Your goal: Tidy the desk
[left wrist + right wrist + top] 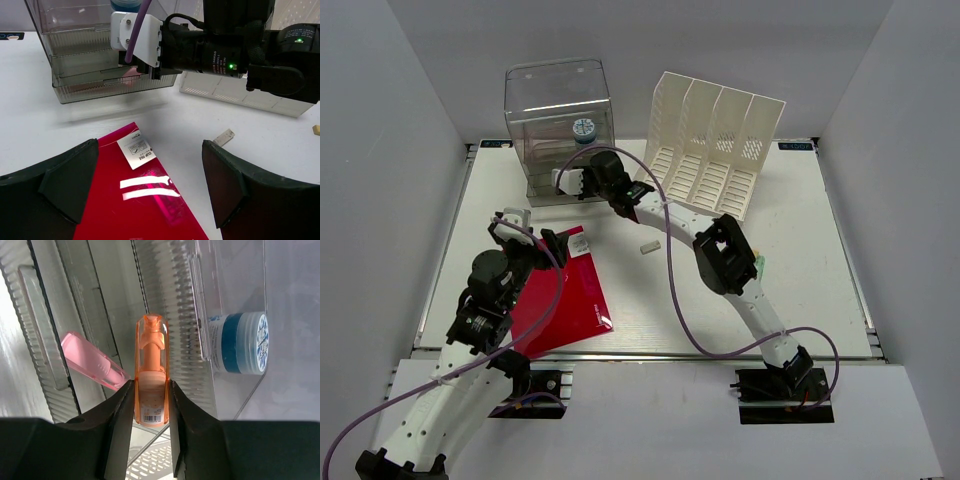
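Note:
The desk [800, 260] is a white tabletop with silver rails. My right gripper [151, 390] is shut on a small orange bottle-shaped item [151, 365], held sideways at an open drawer of the clear plastic drawer box [558, 120]. A pink item [92, 365] lies in that drawer, and a blue and white round container [242, 342] sits inside the box. My left gripper [150, 185] hangs open over a red clip file folder [140, 200] with a white label, and nothing is between its fingers.
A white slotted file rack [715, 150] stands at the back right, beside the drawer box. A small white piece [650, 245] lies mid-desk, and a small green thing [760, 265] shows beside the right arm. The red folder [565, 295] covers the front left.

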You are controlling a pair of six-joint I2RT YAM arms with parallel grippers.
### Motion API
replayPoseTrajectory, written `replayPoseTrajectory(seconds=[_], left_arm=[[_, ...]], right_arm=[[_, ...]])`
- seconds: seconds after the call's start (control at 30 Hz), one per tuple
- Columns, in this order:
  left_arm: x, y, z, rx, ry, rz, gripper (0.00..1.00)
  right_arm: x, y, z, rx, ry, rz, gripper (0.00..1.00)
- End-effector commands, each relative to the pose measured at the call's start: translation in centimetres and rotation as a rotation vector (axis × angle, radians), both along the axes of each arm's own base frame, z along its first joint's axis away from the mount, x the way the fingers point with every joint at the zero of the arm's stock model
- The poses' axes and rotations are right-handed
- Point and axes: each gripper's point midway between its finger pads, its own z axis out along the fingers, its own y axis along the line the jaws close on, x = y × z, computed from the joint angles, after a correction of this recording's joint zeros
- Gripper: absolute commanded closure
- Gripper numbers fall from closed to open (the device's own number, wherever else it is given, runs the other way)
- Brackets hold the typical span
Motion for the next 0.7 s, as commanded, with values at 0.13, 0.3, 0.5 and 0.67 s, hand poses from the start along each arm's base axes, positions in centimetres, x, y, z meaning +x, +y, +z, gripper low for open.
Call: replayPoseTrajectory(seconds=[0.13,0.3,0.5,0.67], left_arm=[[0.0,-0.1,0.3,-0.003,-0.020,-0.003,0.07],[0.1,0.0,0.1,0.000,-0.016,0.000,0.07],[0.2,0.1,-0.1,0.001,-0.011,0.012,0.07],[0.1,-0.5,-0.2,0.003,-0.007,-0.023,0.06]], right_arm=[[-0.3,0.3,3.3,0.049,-0.062,-0.016,0.56],[-1.1,0.2,5.7,0.084,-0.049,-0.013,0.41],[-2.1,-1.1,7.9,0.119,0.006,-0.051,0.42],[-5.4,-4.9,12.6,0.277,0.230,-0.128,0.89]])
